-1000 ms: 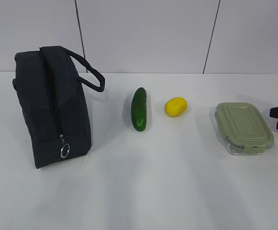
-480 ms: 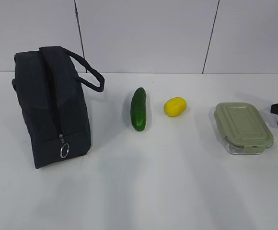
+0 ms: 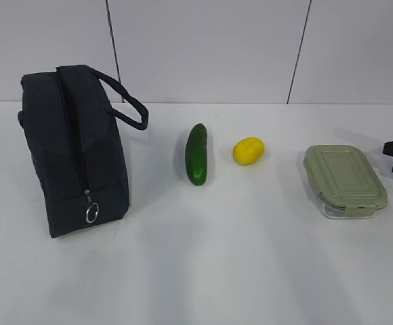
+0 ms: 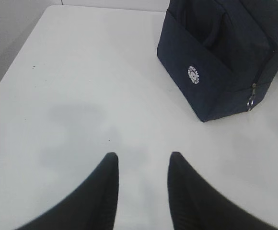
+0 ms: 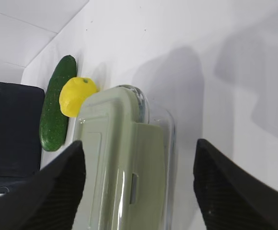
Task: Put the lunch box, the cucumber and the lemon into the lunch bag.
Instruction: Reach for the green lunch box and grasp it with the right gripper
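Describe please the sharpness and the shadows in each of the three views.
Exterior view: sharp, soft shadows beside the cucumber and lunch bag. Left wrist view: left gripper fingertips blurred, faint grey shadows on the table. Right wrist view: lunch box and right gripper soft, large shadows behind.

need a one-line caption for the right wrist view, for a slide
Open right gripper lined up behind the lunch box, cucumber and lemon beyond.

Black robot fingers, nothing more of the machine to see.
The left gripper (image 4: 140,191) has finely ribbed, tapered matte-black fingers with pointed tips; the right gripper (image 5: 139,187) has broad black fingers with finely ribbed surfaces.
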Tool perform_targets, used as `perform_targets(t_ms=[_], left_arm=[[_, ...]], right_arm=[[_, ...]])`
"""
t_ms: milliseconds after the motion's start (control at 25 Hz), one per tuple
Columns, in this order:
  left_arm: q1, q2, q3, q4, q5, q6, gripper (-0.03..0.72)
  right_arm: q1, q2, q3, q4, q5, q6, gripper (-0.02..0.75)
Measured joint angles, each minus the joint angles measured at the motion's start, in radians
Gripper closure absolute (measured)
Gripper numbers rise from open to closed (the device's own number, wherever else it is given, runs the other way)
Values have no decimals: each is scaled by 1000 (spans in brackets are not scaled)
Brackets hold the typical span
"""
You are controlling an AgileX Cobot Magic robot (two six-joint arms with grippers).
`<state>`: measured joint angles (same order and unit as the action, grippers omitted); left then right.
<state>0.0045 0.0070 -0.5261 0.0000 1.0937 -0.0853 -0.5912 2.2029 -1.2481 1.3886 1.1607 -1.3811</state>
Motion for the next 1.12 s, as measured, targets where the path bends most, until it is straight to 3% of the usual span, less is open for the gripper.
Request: perform_targets(t_ms=[240, 520, 1120], left_arm=[[0, 0, 0, 0, 0, 0, 448], [0, 0, 0, 0, 0, 0, 448], [0, 0, 0, 0, 0, 0, 448]], right_arm=[[0, 0, -1, 19, 0, 14, 186], [22, 0, -1, -1, 0, 14, 93], [86, 11, -1, -55, 2, -16, 84]])
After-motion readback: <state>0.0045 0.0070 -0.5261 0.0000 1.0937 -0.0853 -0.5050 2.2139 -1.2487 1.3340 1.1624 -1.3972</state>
